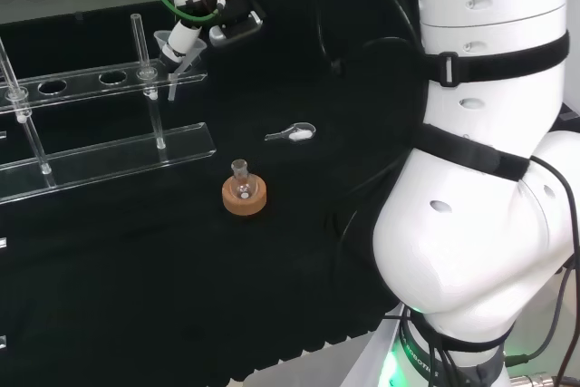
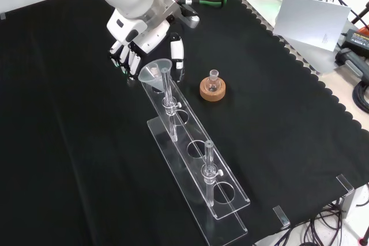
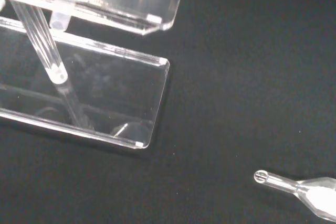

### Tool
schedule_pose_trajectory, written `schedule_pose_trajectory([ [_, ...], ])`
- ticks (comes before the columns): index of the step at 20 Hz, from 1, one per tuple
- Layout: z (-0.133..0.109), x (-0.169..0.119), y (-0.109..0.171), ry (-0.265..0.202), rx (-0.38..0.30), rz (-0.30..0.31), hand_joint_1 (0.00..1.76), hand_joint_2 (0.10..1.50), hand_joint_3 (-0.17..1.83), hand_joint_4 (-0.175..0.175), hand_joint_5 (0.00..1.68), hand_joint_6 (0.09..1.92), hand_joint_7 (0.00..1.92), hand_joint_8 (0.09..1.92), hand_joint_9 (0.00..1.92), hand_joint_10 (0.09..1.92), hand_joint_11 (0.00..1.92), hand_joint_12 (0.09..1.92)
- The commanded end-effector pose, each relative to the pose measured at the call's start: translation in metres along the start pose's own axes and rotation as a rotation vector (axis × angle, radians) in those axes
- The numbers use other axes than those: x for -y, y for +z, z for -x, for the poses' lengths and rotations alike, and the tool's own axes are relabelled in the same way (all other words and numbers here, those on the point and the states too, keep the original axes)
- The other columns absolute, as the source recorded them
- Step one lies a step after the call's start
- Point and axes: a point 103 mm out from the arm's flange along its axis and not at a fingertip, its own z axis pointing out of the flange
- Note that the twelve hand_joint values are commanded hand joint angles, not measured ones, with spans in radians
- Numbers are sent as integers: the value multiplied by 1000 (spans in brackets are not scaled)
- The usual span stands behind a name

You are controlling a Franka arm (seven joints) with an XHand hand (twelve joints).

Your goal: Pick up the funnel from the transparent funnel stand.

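I have the hand (image 2: 151, 50) at the funnel (image 2: 156, 73), which is tilted at the end hole of the stand (image 2: 199, 168); whether I have a grip on it, and whether it is still seated or already lifted, I cannot tell for certain.

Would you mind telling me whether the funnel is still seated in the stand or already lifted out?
Cannot tell for certain. The funnel is tilted at the stand's end hole, with the hand right behind it.

A robotics lab: a counter (image 2: 69, 142) draped in black cloth carries a clear acrylic funnel stand (image 2: 196, 165), a small round glass flask (image 1: 241, 187) on a cork ring (image 1: 245, 198), and bundled cables (image 2: 360, 93) lie beside it.
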Motion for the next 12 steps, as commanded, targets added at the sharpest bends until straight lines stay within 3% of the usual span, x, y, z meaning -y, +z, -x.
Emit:
schedule_pose_trajectory([
  [1,0,6,-9,-5,-4,48,588,788,31,38,737,87,851,445,514,573,0,1171],
  [12,7,26,-41,-20,43,116,610,789,33,49,768,94,878,444,539,555,0,1185],
])
